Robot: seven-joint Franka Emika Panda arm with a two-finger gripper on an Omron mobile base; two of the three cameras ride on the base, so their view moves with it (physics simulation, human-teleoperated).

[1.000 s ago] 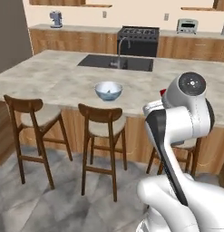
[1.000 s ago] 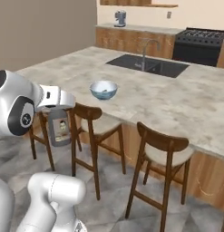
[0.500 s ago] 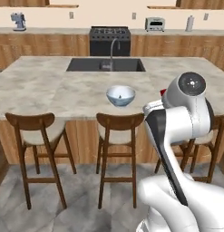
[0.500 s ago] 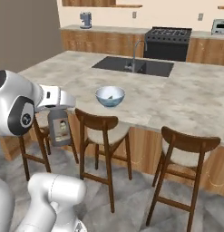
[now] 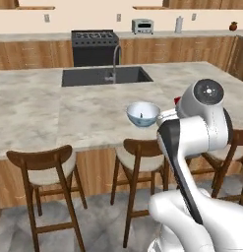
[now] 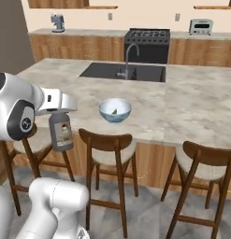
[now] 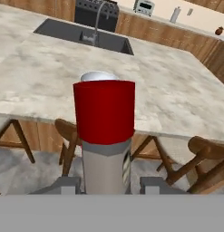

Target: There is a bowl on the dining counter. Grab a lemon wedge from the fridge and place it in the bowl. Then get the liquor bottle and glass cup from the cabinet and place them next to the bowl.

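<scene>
From the right base view the jaws pinch the dark grey, red-capped liquor bottle (image 6: 61, 131) short of the beige marbled surface (image 6: 191, 105), where the pale blue-white bowl (image 6: 115, 109) holds a small wedge; the hand view shows the bottle's red cap (image 7: 104, 111) close up.

A cream wall (image 5: 93, 22) ran behind a run of brown wood base cabinets (image 6: 79, 49) with a pale countertop. A black range (image 5: 93, 47) stood among them, with a silver toaster (image 5: 141, 25) on the counter beside it. Dark wooden stools (image 6: 107, 154) with cream seats stood on a mottled grey floor (image 6: 149, 219).
</scene>
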